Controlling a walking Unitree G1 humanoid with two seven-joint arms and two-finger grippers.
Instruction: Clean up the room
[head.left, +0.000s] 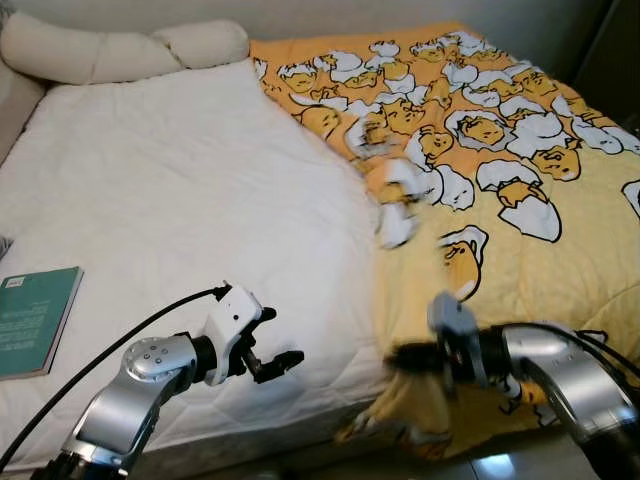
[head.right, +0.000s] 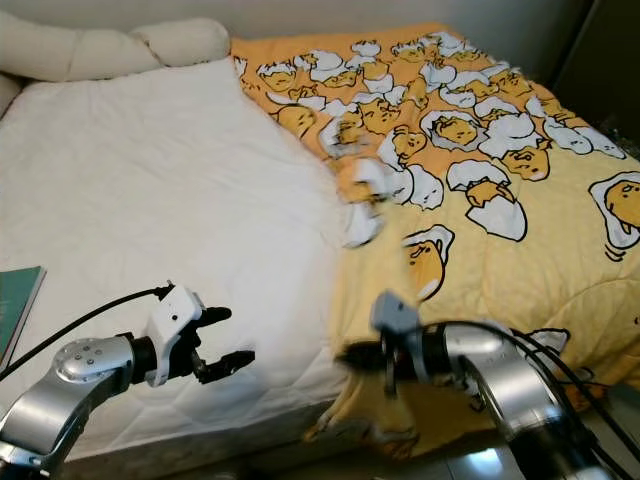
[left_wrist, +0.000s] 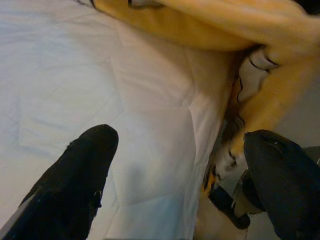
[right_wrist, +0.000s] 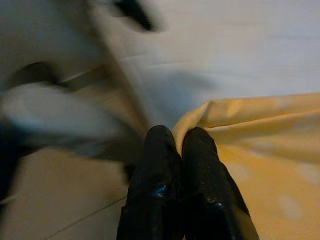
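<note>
A yellow blanket (head.left: 480, 180) printed with egg cartoons covers the right part of the bed, its edge folded back along the middle. White mattress sheet (head.left: 180, 190) lies bare on the left. My right gripper (head.left: 398, 357) is at the blanket's near left corner, by the foot of the bed, shut on the blanket's edge (right_wrist: 210, 112); the corner hangs below it. My left gripper (head.left: 280, 337) hovers open over the white sheet near the foot edge, a little left of the right one, with nothing between its fingers (left_wrist: 92, 150).
A green book (head.left: 35, 320) lies on the sheet at the left edge. Cream pillows (head.left: 100, 50) sit at the head of the bed. Dark furniture (head.left: 615, 60) stands at the far right. Tiled floor (head.left: 490, 468) shows below the bed's foot.
</note>
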